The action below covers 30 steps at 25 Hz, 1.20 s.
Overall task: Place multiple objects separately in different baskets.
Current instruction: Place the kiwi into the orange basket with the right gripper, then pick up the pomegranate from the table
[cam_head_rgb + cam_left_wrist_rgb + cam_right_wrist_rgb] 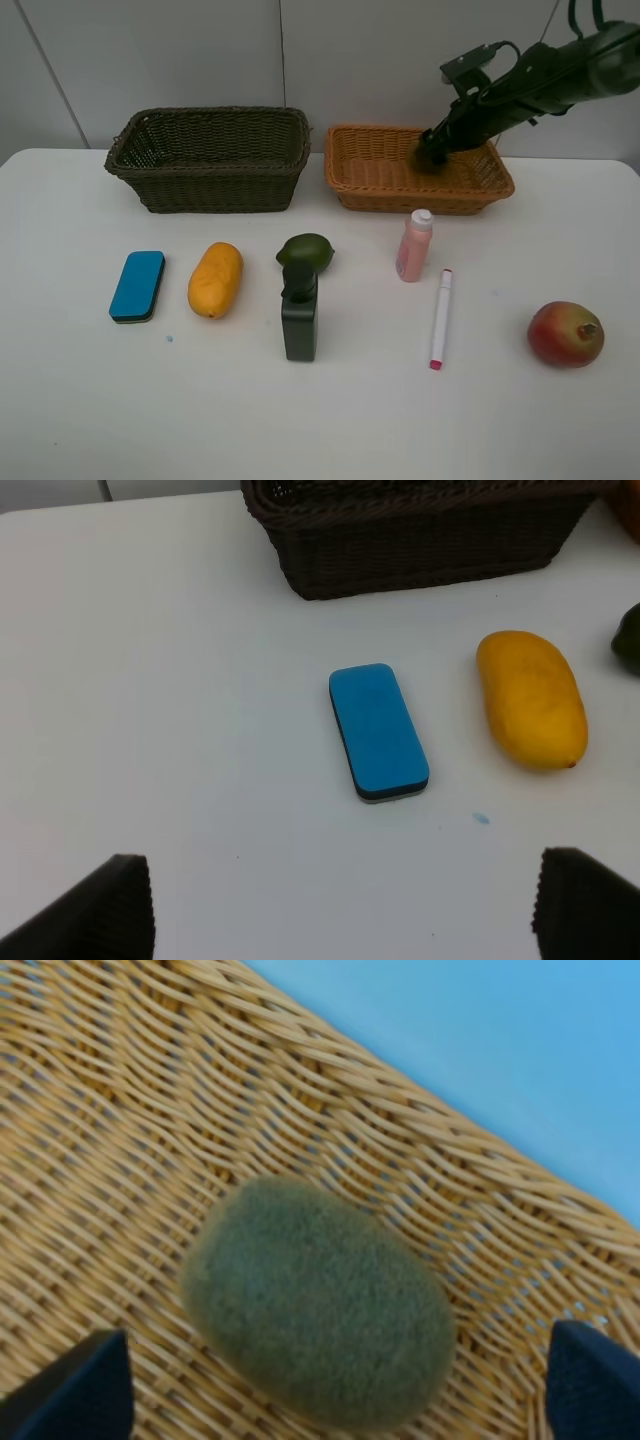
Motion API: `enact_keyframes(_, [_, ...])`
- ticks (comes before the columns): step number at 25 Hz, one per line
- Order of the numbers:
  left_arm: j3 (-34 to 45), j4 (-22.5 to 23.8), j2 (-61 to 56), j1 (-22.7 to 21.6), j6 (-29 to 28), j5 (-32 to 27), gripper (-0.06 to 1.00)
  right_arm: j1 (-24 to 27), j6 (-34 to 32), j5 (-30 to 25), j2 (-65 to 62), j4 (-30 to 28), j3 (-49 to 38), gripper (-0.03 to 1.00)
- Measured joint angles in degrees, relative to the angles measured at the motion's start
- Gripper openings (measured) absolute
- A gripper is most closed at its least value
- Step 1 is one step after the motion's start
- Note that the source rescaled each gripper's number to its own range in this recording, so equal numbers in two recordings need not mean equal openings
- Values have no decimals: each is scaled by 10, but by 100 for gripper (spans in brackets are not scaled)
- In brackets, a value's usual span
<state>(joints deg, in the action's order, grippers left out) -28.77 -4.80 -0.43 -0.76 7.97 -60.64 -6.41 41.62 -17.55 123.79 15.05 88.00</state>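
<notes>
Your right tool [330, 1388] is spread wide inside the orange-tan basket [420, 198], with the kiwi [320, 1300] lying free on the weave between its fingers [75, 1395]. Left tool [345, 910] is also wide over the surface [150, 680], near the blue eraser [378, 732]; mango [530, 698] beside that, dark basket [420, 540] beyond.

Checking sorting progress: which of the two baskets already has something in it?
The shallower orange-tan basket, on the right: a brown kiwi lies in it beneath the right claw. The deeper dark basket shows nothing inside.

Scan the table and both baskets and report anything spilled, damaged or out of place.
Only a tiny blue speck on the table, near the blue eraser and the mango, looks stray. Nothing is spilled or visibly damaged; the kiwi lies inside the orange basket.
</notes>
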Motion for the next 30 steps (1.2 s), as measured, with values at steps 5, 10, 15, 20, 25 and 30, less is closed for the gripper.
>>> enact_keyframes(5, [0, 0, 0, 0, 0, 0, 100, 0, 0, -38, -40, 1, 0, 100])
enact_keyframes(10, [0, 0, 0, 0, 0, 0, 100, 0, -19, -106, -87, 1, 0, 100])
enact_keyframes(15, [0, 0, 0, 0, 0, 0, 100, 0, -53, -165, -141, -19, 1, 100])
enact_keyframes(20, [0, 0, 0, 0, 0, 0, 100, 0, -88, -230, -185, -71, 2, 100])
enact_keyframes(25, [0, 0, 0, 0, 0, 0, 100, 0, -116, -309, -210, -142, 3, 100])
enact_keyframes(30, [0, 0, 0, 0, 0, 0, 100, 5, -118, -347, -238, -184, -32, 100])
